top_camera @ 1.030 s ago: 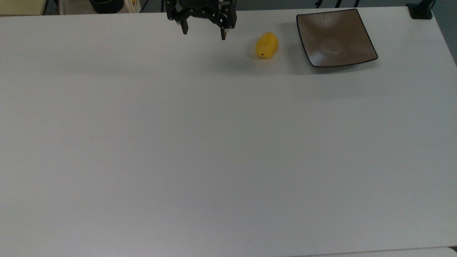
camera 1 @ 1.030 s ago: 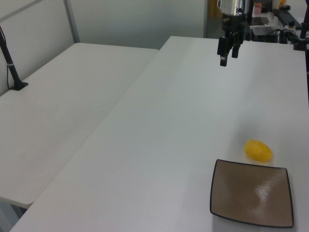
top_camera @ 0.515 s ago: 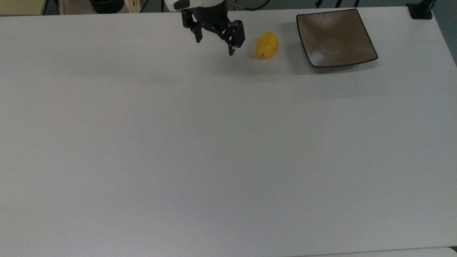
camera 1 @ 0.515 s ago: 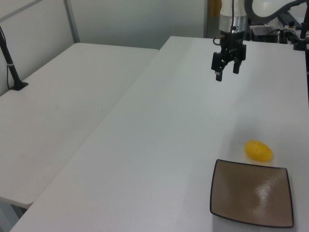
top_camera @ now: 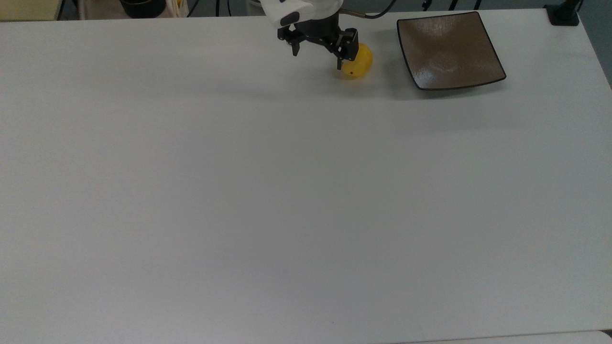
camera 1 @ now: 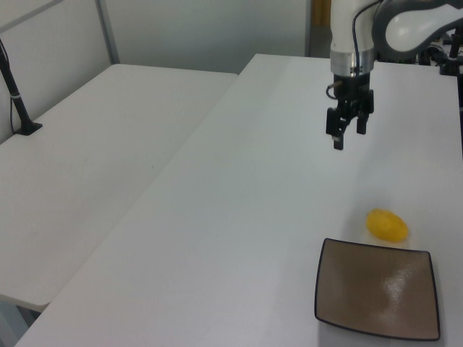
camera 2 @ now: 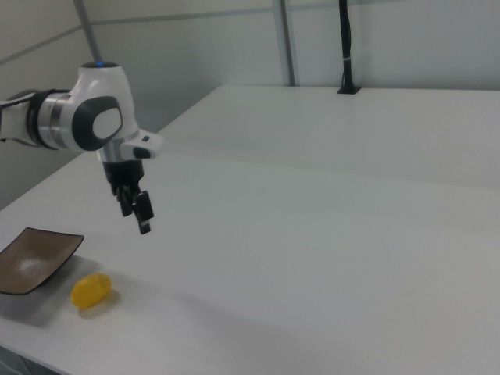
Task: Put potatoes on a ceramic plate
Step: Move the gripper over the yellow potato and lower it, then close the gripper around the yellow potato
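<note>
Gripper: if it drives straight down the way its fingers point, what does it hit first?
Probably bare table. The open gripper hangs well above it, and the left view shows the potato off to the side, toward the plate. Depth is uncertain.

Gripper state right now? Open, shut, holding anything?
Gripper: open, holding nothing; in the air above the table. The potato lies on the table beside the ceramic plate.

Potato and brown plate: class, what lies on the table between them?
Nothing: bare white table separates the potato from the plate in the top view.
</note>
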Motion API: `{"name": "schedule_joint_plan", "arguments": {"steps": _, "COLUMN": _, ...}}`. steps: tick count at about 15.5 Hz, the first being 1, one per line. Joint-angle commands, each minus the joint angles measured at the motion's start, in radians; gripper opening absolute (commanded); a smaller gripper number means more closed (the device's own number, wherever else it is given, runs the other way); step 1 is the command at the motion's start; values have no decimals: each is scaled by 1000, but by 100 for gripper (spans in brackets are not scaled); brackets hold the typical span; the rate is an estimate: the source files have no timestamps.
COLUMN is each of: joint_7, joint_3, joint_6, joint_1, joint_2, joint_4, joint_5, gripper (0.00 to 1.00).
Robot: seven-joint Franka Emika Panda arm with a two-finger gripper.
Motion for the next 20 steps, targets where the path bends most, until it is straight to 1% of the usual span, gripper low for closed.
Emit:
{"name": "schedule_joint_plan", "arguments": {"steps": 1, "joint_7": 11, "joint_3": 49, "joint_6": 46, "joint_1": 0, "joint_2": -37, "joint_4": -86, "joint_5": 4, "gripper": 100}}
{"name": "schedule_joint_plan", "arguments": {"steps": 3, "joint_7": 11, "joint_3": 75, "joint_6": 89, "joint_1": 2, "joint_2": -43, "joint_4": -122, "joint_5": 4, "gripper": 100}}
{"name": "schedule_joint_plan", "arguments": {"steps": 4, "joint_7": 10, "joint_3": 86, "joint_6": 94, "joint_1": 0, "joint_2": -41, "joint_4": -129, "joint_5": 4, "gripper": 100}}
{"name": "schedule_joint_plan", "arguments": {"steps": 6, "joint_7": 10, "joint_3": 90, "joint_6": 95, "joint_1": 2, "joint_2": -38, "joint_4": -143, "joint_5": 4, "gripper": 100}}
{"name": "schedule_joint_plan", "arguments": {"steps": 8, "joint_7": 10, "joint_3": 118, "joint_6": 97, "joint_1": 3, "joint_2": -35, "joint_4": -161, "joint_5": 4, "gripper": 100}}
{"name": "schedule_joint_plan", "arguments": {"steps": 11, "joint_7": 10, "joint_3": 139, "joint_6": 98, "joint_1": 8, "joint_2": -34, "joint_4": -188, "joint_5": 7, "gripper": 100}}
{"name": "schedule_joint_plan", "arguments": {"steps": 13, "joint_7": 11, "joint_3": 165, "joint_6": 120, "joint_1": 8, "joint_2": -29, "joint_4": -201, "joint_5": 9, "gripper": 100}}
{"name": "schedule_joint_plan", "arguments": {"steps": 16, "joint_7": 14, "joint_3": 179, "joint_6": 210, "joint_1": 26, "joint_2": -15, "joint_4": -244, "joint_5": 9, "gripper": 100}}
{"name": "schedule_joint_plan", "arguments": {"steps": 20, "joint_7": 11, "joint_3": 182, "joint_6": 223, "joint_1": 43, "joint_2": 11, "joint_4": -251, "joint_5": 9, "gripper": 100}}
